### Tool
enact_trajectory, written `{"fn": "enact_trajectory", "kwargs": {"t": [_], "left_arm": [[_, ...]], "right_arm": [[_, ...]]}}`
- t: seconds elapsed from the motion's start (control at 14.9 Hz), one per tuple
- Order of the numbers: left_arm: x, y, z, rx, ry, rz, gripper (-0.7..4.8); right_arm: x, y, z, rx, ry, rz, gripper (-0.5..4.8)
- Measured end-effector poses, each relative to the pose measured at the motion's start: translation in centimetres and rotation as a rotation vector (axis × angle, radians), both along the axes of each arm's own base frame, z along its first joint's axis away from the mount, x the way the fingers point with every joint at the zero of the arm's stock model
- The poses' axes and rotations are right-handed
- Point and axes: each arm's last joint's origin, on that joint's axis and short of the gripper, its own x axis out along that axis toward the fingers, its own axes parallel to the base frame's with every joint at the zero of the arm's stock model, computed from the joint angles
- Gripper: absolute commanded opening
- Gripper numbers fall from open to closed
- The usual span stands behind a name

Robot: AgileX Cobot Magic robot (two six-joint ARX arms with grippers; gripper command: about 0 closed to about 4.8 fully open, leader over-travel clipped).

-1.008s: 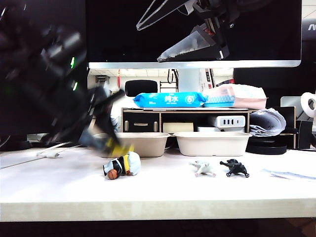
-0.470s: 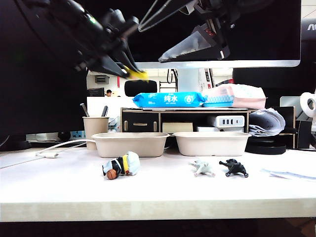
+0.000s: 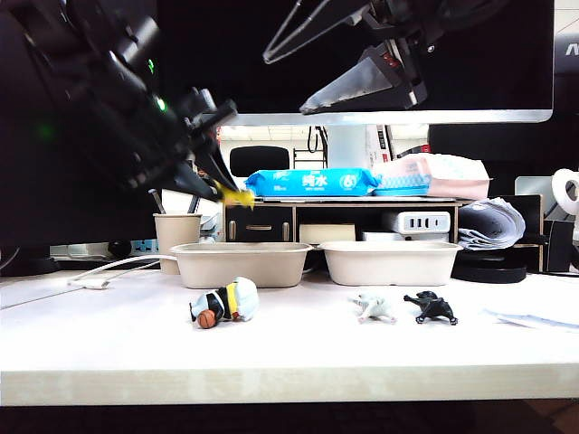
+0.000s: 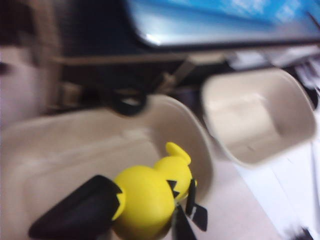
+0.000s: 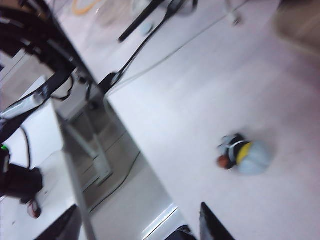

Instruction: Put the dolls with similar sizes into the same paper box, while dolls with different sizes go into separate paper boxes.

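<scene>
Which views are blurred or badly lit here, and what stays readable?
Exterior view: table sharp, but the left gripper and its arm are dark and smeared. Left wrist view: beige pulp trays soft with motion blur, the held yellow doll clearer. Right wrist view: streaked and washed out, the right gripper barely in frame.

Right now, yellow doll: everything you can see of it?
The yellow doll is a rounded, glossy, plastic-looking figure with black zigzag markings and a small yellow nub on top. It is clamped in the left gripper, off the table, above the left paper box. Only the gripper's black fingers touch it.
</scene>
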Motion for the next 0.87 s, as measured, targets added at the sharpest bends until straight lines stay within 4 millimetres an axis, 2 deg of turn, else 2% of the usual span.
{"fn": "enact_trajectory", "kwargs": {"t": [0.07, 0.2, 0.27, 0.34, 0.47, 0.74, 0.87], "left_arm": [[0.2, 0.0, -0.9, 0.009, 0.032, 0.001, -0.06], [0.2, 0.1, -0.6, 0.004, 0.012, 0.004, -0.04], [0.3, 0.0, -0.4, 0.001, -0.001, 0.003, 0.30], [0.3, 0.0, -0.4, 0.004, -0.008, -0.002, 1.32], [0.3, 0.0, -0.4, 0.010, -0.014, 0.003, 4.74], [0.4, 0.1, -0.4, 0.029, -0.025, 0.026, 4.79], [0.0, 0.1, 0.3, -0.033, 0.007, 0.019, 4.79]], "right_arm": [[0.1, -0.1, 0.0, 0.001, -0.005, -0.007, 3.06], [0.2, -0.2, 0.0, 0.001, -0.005, -0.010, 3.06], [0.2, -0.2, 0.0, 0.001, -0.006, -0.010, 3.06], [0.2, -0.2, 0.0, 0.002, -0.006, -0.010, 3.06], [0.2, -0.2, 0.0, 0.001, -0.006, -0.010, 3.05], [0.2, -0.2, 0.0, 0.001, -0.006, -0.010, 3.05], [0.2, -0.2, 0.0, 0.001, -0.006, -0.010, 3.06]]}}
